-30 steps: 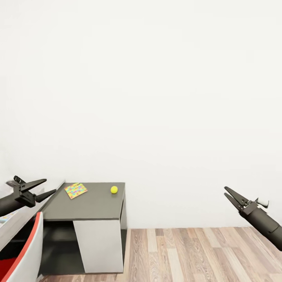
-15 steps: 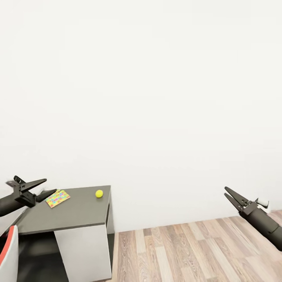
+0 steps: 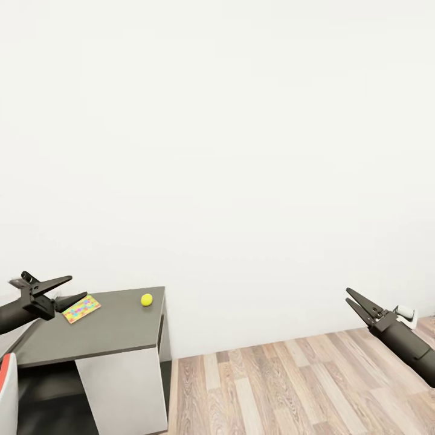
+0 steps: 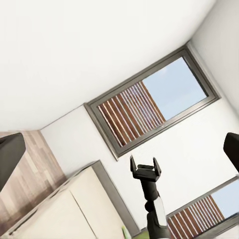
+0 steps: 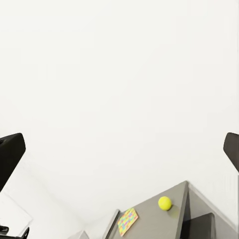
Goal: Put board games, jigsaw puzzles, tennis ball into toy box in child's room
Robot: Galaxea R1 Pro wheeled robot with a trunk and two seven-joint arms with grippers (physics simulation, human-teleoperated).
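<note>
One jigsaw puzzle, a flat square in yellow, pink, blue and green, lies on a dark grey table. The yellow tennis ball rests near the table's far right corner. My left gripper hovers open just left of the puzzle, empty. At the far right my right gripper hangs open and empty over the floor. The right wrist view looks between its spread fingers at the ball and puzzle. The toy box and the board games are out of view.
A bare white wall stands behind the table, with wood plank floor to its right. A red and white chair edge shows at the lower left. The left wrist view shows slatted windows and my right gripper.
The whole picture has shifted, so the camera has turned right: table, puzzle and ball now sit further left in view. Both grippers hold the same open pose.
</note>
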